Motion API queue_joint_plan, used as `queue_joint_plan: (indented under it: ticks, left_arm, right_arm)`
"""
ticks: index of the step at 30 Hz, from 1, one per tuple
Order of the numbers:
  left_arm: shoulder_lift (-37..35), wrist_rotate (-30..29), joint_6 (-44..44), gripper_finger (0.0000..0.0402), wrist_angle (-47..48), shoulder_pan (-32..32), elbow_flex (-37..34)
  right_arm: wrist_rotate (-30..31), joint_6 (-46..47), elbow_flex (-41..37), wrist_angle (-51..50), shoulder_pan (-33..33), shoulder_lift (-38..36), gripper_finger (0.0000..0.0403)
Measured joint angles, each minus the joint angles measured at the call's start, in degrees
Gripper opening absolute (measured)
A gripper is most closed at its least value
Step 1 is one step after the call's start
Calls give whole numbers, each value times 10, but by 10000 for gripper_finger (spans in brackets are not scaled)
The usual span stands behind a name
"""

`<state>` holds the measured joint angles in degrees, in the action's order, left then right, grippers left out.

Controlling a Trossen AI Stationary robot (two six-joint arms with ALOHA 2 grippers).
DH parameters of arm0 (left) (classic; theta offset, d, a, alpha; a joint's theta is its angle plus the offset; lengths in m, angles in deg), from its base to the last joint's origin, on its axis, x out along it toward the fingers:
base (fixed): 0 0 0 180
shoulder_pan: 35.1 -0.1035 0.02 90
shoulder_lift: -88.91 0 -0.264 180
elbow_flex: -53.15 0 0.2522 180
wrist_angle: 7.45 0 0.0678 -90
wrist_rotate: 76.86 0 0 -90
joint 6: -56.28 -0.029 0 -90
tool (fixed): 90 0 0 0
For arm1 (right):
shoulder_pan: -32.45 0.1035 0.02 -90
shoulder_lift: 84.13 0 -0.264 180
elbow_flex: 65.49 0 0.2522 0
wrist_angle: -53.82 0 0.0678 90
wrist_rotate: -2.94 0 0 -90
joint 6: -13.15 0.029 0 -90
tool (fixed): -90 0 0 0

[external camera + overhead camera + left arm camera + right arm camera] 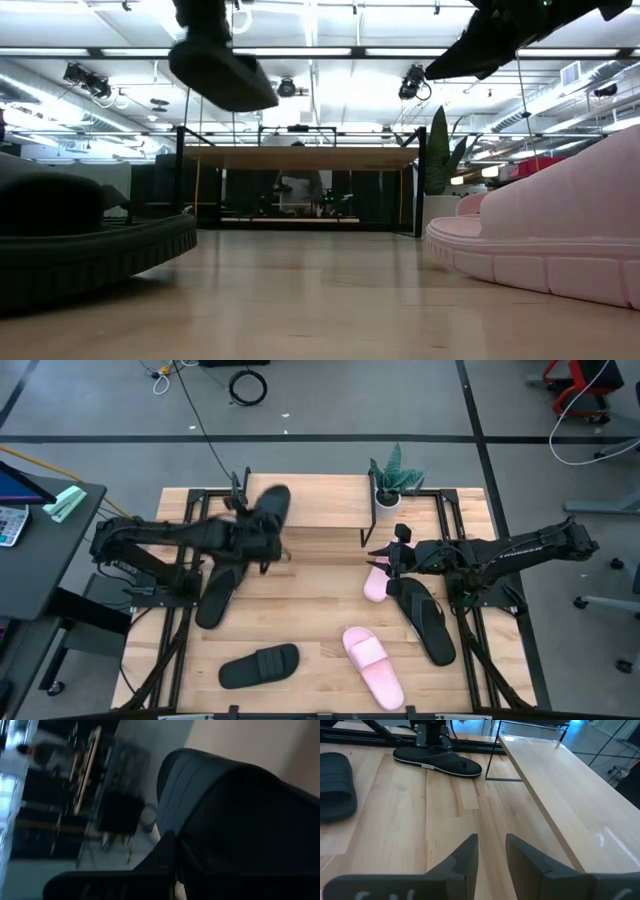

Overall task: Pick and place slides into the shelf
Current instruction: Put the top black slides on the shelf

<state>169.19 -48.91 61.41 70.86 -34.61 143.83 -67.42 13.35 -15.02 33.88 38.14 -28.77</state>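
The left tool [262,532] gripped a black slide [268,510], held in the air above the shelf's [320,510] left end. The right tool [385,557] hovered with its fingers slightly apart and empty, over a pink slide [376,584] near the shelf's right leg. On the surface [320,610] lay another pink slide [372,663], a broad black slide [259,665] and two thin black slides [428,618].

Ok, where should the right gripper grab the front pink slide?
By its broad strap, from straight above. The front pink slide lies flat, sole down, with the strap arching up towards its far end. The open right gripper would likely need turning to suit the slide's diagonal lie.
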Motion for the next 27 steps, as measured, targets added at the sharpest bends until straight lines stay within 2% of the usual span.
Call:
queue_joint_plan:
  ticks: [5, 7, 11, 15, 22, 27]
  left_arm:
    - [-3, 26, -81, 10, -43, -115, 0]
    - [-3, 77, -127, 10, -93, -159, -1]
    - [-2, 187, -245, 10, -253, -223, -33]
    - [-2, 190, -283, 10, -332, -258, -62]
    - [-2, 190, -266, 10, -347, -309, -110]
    - [-2, 188, -285, 10, -398, -321, -157]
  right_arm:
    - [0, -3, 0, 0, 0, 0, 105]
    - [0, -4, 0, 1, 0, 0, 105]
    - [0, -4, 0, 1, 0, 0, 105]
    - [0, -22, 0, 2, 0, 0, 105]
    - [0, -13, 0, 2, 0, 0, 105]
    - [0, 22, 0, 0, 0, 0, 105]
